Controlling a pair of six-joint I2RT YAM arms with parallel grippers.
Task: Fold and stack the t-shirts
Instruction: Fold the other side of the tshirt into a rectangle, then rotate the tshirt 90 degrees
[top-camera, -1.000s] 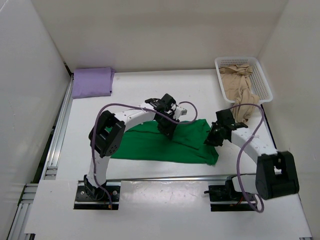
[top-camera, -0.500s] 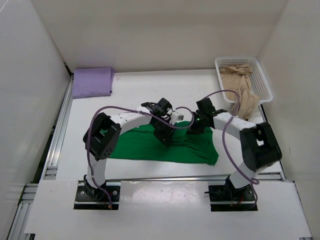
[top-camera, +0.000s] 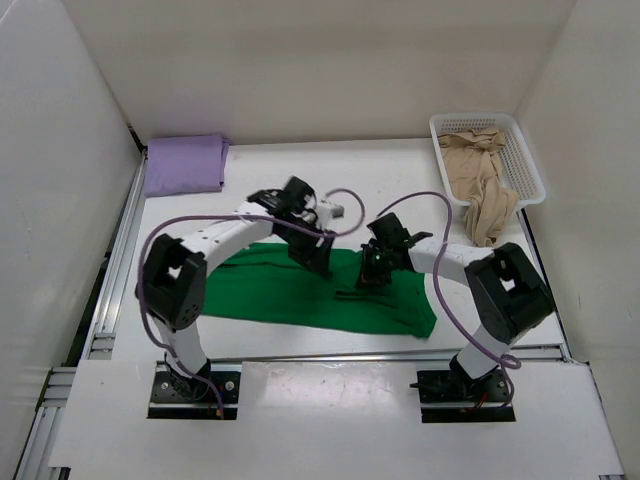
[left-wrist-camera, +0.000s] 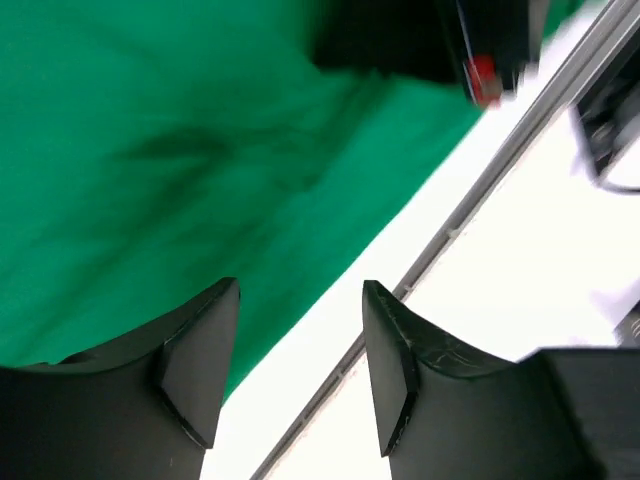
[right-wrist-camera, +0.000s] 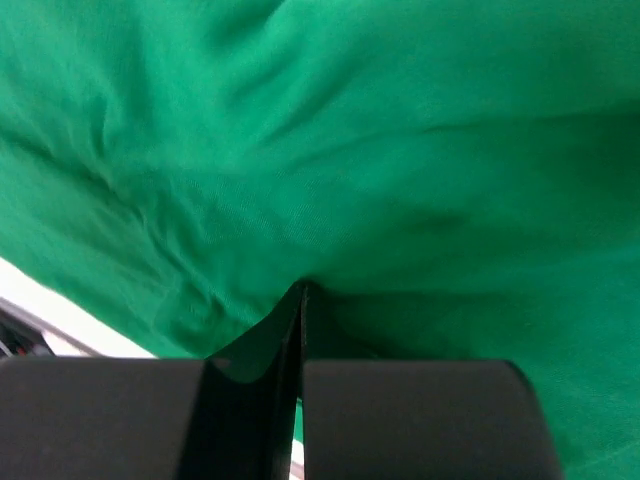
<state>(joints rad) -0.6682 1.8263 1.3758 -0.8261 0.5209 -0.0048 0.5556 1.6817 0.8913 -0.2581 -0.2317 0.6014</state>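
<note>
I've got the green tee (top-camera: 290, 300) spread in a wide, wrinkled band near-left of the white mesh basket (top-camera: 476, 120), well apart from it; plain bright cloth, creases running toward its middle. My R gripper (right-wrist-camera: 301, 290) is clenched on a pinch of green cloth, folds gathering at the tips; L gripper (left-wrist-camera: 300, 298) sits farther from the basket, fingers apart, nothing betw. them, above the shirt's edge. Tan tee (top-camera: 482, 180) is crumpled in the basket, part hanging over its near rim; lavender tee (top-camera: 184, 164) is folded flat, far left of the basket.

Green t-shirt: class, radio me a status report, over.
Left gripper open, empty, above green t-shirt. Right gripper shut, pinching its cloth. Lavender t-shirt folded, far-left corner; tan t-shirt in basket.
</note>
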